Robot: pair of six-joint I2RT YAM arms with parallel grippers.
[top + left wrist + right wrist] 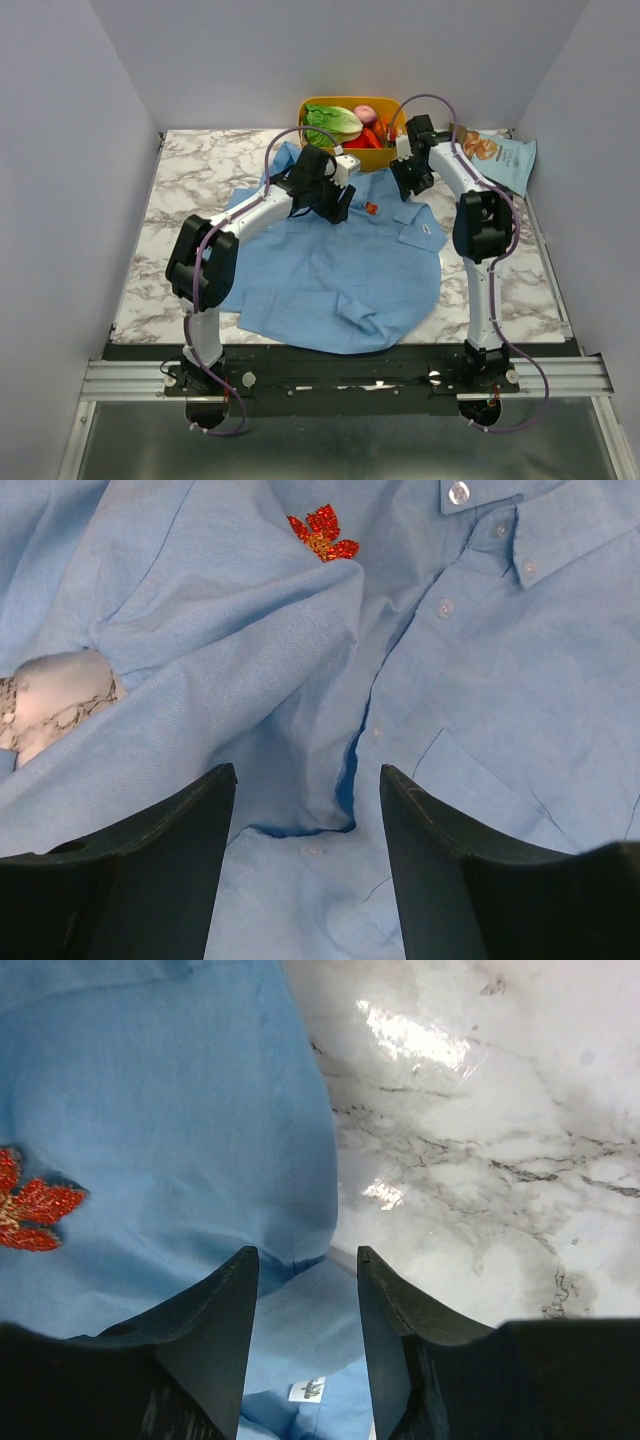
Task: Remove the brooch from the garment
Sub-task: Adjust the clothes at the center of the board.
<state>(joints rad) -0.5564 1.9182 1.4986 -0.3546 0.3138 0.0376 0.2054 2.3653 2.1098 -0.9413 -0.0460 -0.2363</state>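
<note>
The shirt [330, 270] lies spread out on the table [190, 180], so its front faces up and both arms can reach it. A little red flower [322, 532] with a gold middle sits on the cloth near the collar. No paler brooch shows in any view. The red flower is the brooch.

The left gripper [305, 770] hangs low over the button strip. Its jaws are wide apart with nothing in them. It looks ready to press or hold the cloth so the shirt does not slide.

The right gripper [305, 1250] hangs over the shirt's far edge, half over the bare table. Its jaws are partly open and hold nothing.

The top view shows both arms bent in toward the flower, one on each side. It also shows a bowl [385, 160] of food and a bag [500, 155] at the back.

Only the left wrist view shows the buttons, the pocket and a gap where the table peeks through the cloth. The right wrist view and the top view show a small white tag [312, 1390] under the shirt's edge.
</note>
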